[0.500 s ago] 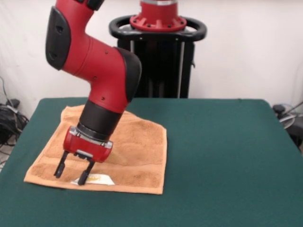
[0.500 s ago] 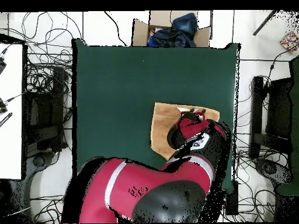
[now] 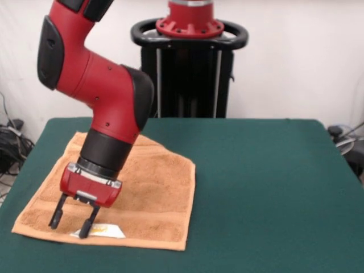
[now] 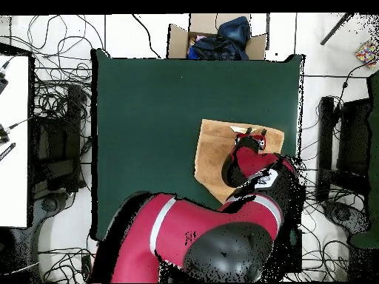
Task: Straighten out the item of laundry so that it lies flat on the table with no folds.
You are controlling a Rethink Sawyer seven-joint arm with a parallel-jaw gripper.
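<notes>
towel [image 3: 153, 187] lies near flat on table [image 3: 267, 170], at its corner in the front view's lower left | gripper [image 3: 73, 219] jaws spread, empty, over near edge by white tag [image 3: 105, 231] | remaining wrinkles judged best smoothed outward, cloth pressed lightly

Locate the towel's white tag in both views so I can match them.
Front view: the white tag lies at the towel's near edge, lower left, beside the open gripper.
Overhead view: the tag shows at the towel's top edge, right of centre, just above the gripper.
Shared landmark: the gripper beside the tag.
</notes>
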